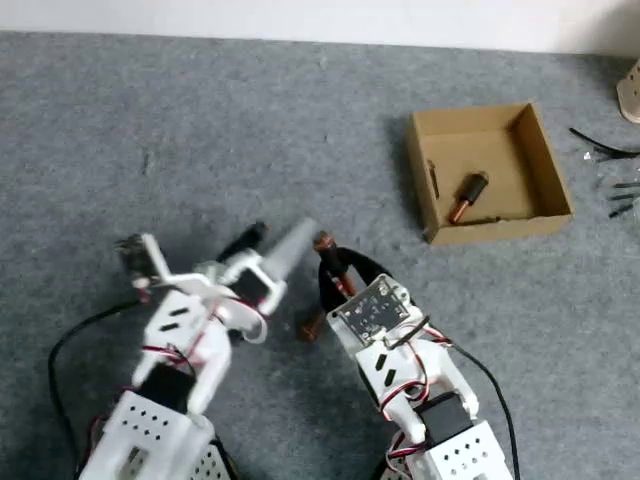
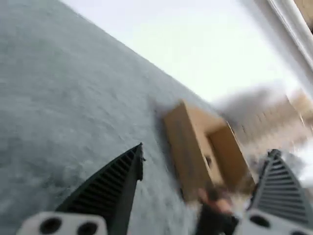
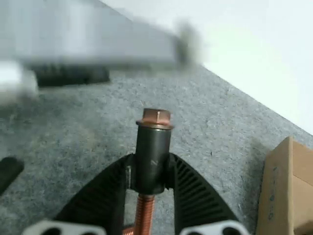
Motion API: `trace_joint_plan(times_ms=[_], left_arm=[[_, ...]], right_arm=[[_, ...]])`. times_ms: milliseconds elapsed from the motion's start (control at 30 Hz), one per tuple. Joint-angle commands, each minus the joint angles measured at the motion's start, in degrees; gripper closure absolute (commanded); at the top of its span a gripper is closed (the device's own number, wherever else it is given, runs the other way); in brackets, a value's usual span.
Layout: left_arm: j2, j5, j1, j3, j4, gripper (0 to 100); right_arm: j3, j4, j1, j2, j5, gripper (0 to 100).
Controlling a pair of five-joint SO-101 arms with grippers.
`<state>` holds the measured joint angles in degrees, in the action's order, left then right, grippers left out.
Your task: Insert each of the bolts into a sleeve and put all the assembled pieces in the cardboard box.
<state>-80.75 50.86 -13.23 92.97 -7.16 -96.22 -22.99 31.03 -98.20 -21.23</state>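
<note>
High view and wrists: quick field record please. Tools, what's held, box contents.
left tool: open, above the table
right tool: shut on sleeve, bolt through it
cardboard box: one assembled piece inside
pending: held sleeve and bolt not yet in the box

Left end effector [image 2: 207, 149] jaws spread wide; right end effector [image 3: 150, 164] clamped on sleeve [image 3: 152, 142], arms side by side
</note>
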Motion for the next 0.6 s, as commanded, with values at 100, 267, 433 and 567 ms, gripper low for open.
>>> trace_joint_plan(times_ms=[100, 267, 433, 567], left_arm=[[-0.66, -1.49, 6.64, -2.77, 0.00, 64], [-0.22, -14.24, 3.56, -0.31, -0.09, 64], [-0.13, -22.77, 2.77, 1.71, -0.09, 75], [-0.13, -32.97, 3.30, 2.33, 0.00, 92]], right_arm=[[-6.46, 1.45, -2.86, -1.45, -0.09, 99.3], [-6.55, 3.21, -5.58, -0.92, -0.09, 99.3], [-6.55, 3.03, -7.96, -0.92, 0.00, 99.3], [-6.55, 2.33, -9.71, -0.92, 0.00, 99.3]])
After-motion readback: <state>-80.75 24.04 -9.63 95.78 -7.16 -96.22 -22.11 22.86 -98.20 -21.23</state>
